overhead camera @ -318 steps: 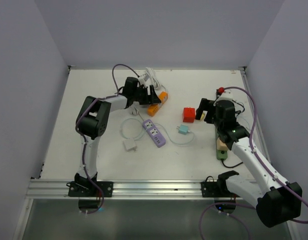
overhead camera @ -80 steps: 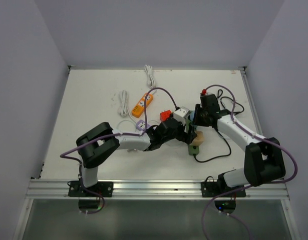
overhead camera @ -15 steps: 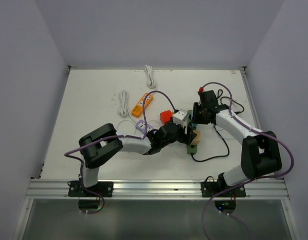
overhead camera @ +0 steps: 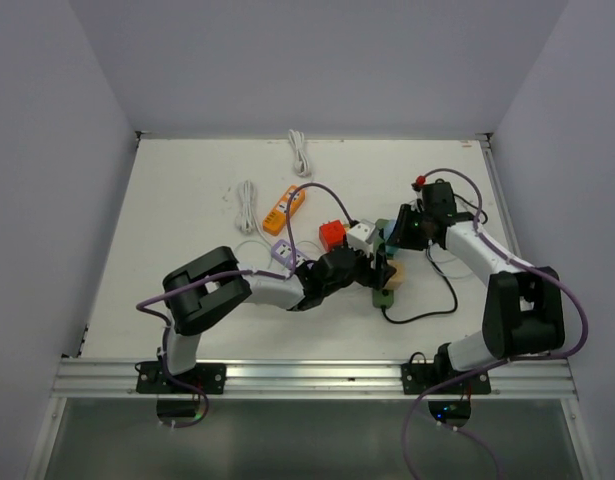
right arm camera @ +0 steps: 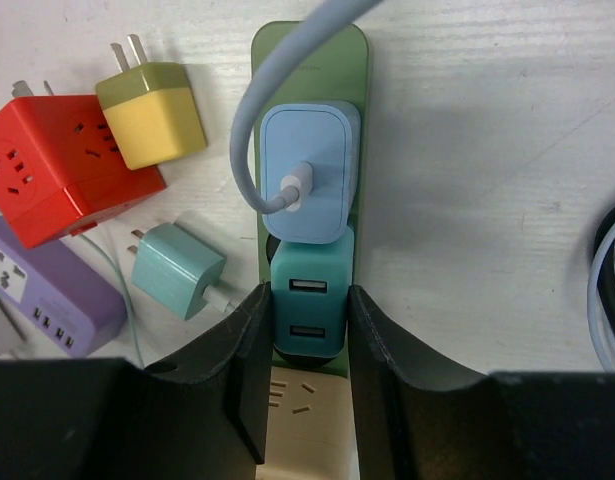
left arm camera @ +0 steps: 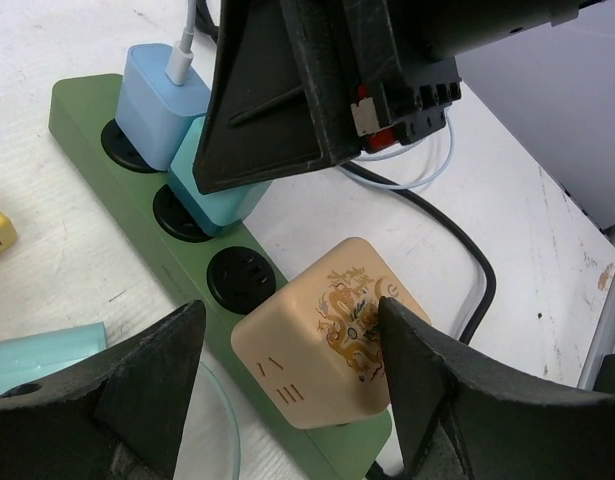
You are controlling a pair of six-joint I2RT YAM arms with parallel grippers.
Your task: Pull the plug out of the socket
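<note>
A green power strip lies mid-table with three things plugged in. They are a light blue charger, a teal USB plug and a beige cube adapter. My right gripper is shut on the teal plug, one finger flat against each side. The plug still sits in its socket. My left gripper stands open astride the beige cube and the strip's near end. One black socket is empty.
Left of the strip lie a red cube socket, a yellow plug, a loose teal charger and a purple strip. An orange strip and white cables are farther back. The strip's black cord loops to the right.
In the last moments my right wrist has swung to the right while its fingers stay on the teal plug. The left arm and the green strip have hardly moved in that time.
</note>
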